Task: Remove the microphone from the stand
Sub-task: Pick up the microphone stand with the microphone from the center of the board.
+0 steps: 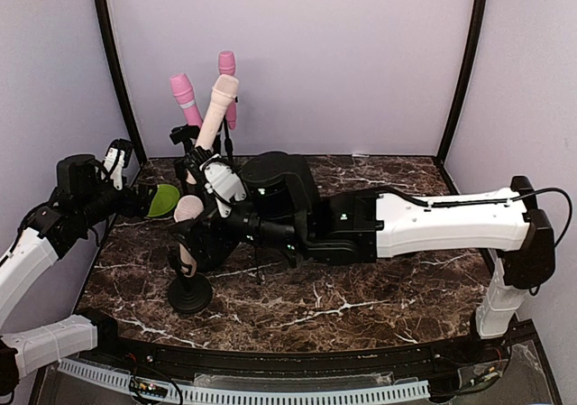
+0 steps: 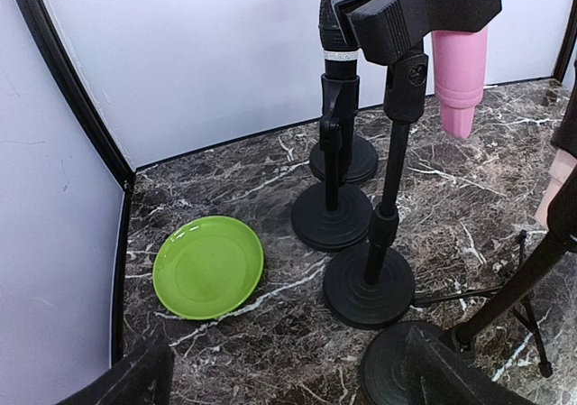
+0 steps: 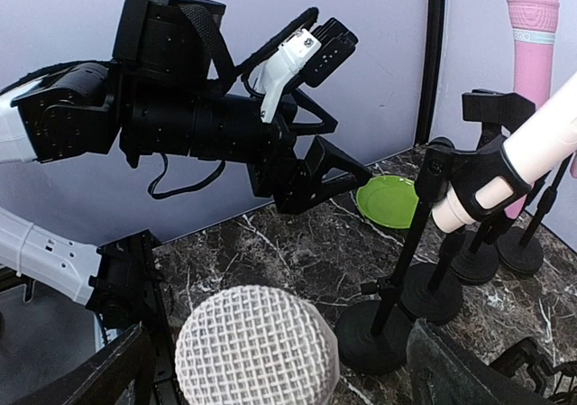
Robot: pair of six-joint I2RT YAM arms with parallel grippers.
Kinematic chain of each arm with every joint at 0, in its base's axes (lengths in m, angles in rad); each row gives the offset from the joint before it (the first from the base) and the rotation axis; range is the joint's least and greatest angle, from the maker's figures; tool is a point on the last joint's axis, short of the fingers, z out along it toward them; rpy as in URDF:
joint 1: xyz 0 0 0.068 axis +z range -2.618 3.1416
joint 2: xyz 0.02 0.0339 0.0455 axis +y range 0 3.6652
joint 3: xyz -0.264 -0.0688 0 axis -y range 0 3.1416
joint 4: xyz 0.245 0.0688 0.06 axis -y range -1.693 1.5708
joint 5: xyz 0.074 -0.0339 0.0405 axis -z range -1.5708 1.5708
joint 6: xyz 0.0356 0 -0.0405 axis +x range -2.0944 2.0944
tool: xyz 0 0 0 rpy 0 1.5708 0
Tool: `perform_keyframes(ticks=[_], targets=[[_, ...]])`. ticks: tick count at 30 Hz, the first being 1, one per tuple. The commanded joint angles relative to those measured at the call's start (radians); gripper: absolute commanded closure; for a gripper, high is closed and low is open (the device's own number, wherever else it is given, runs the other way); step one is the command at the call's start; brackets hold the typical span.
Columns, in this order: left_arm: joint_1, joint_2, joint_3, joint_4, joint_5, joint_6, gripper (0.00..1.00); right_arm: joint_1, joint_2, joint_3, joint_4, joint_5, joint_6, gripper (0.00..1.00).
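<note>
A microphone with a pale mesh head [image 1: 188, 209] sits tilted in the clip of the nearest black stand [image 1: 189, 295] at the front left. My right gripper [image 1: 195, 234] reaches across the table to it. In the right wrist view the mesh head [image 3: 257, 346] fills the space between the gripper's [image 3: 279, 333] wide-apart fingers [image 3: 455, 369], which do not touch it. My left gripper [image 1: 135, 203] hovers at the far left, open and empty, also seen in its wrist view [image 2: 287, 346] near the green plate.
Behind stand four more black stands: one holds a beige microphone [image 1: 219, 107], two hold pink ones [image 1: 185, 98]. A green plate [image 1: 162, 201] lies at the left, also in the left wrist view [image 2: 208, 267]. Stand bases [image 2: 369, 285] crowd together.
</note>
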Motion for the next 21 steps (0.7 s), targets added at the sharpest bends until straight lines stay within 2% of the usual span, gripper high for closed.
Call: perform_keyframes(ticks=[1, 5, 9, 13, 17, 21], targets=[[0.004, -0.021, -0.011, 0.009, 0.012, -0.007, 0.09, 0.024, 0.049, 0.081, 0.050, 0.125, -0.014, 0.04], [0.003, -0.024, -0.011, 0.004, 0.010, -0.008, 0.09, 0.027, 0.071, 0.106, 0.058, 0.133, 0.003, 0.20], [0.003, -0.026, -0.012, 0.002, 0.013, -0.009, 0.09, 0.027, 0.067, 0.088, 0.091, 0.102, 0.022, 0.50], [0.003, -0.032, -0.013, 0.004, 0.028, -0.010, 0.09, 0.026, 0.032, 0.059, 0.105, 0.101, 0.010, 0.69], [0.003, -0.042, -0.017, 0.017, 0.122, 0.002, 0.09, 0.008, -0.044, 0.014, 0.099, 0.078, -0.035, 0.76], [0.003, -0.046, -0.018, 0.029, 0.225, 0.016, 0.11, -0.050, -0.149, -0.046, 0.086, -0.083, -0.044, 0.78]])
